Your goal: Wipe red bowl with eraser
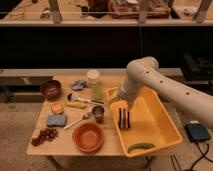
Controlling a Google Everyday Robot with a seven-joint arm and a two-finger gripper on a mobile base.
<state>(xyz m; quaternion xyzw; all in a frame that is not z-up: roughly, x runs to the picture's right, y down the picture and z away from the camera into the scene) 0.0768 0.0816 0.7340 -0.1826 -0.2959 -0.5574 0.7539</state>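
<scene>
From my seat, the end effector [122, 108] sits just right of centre in the frame, up above the yellow tray [149, 119] and over the eraser [123, 120]. It is partly spread, not pressed together or already pinching the block. The red bowl [88, 136] is at lower centre on the bench [61, 146], outside the tray and to its left, apart from the eraser.

What worries me:
- If the hold on the eraser is shallow or off-centre, I judge it could twist or drop on the lift and land back in the tray.
- The path to the bowl crosses the tray's near-left wall, so a low carry could clip it and shove the tray.
- The metal cup [98, 113] stands just above the bowl and close to the tray, and a wide swing could knock it over.
- The bowl is loose on the bench, so a hard wipe could slide it towards the front edge.

My count:
- One red bowl, one eraser and one tray.
- One smaller maroon bowl [51, 89] at upper left.
- One blue sponge [56, 120] and one banana [76, 105].
- One pale green jar [94, 85] and one cup.
- One bunch of grapes [44, 136].
- One green vegetable [141, 147] at the tray's lower end.
</scene>
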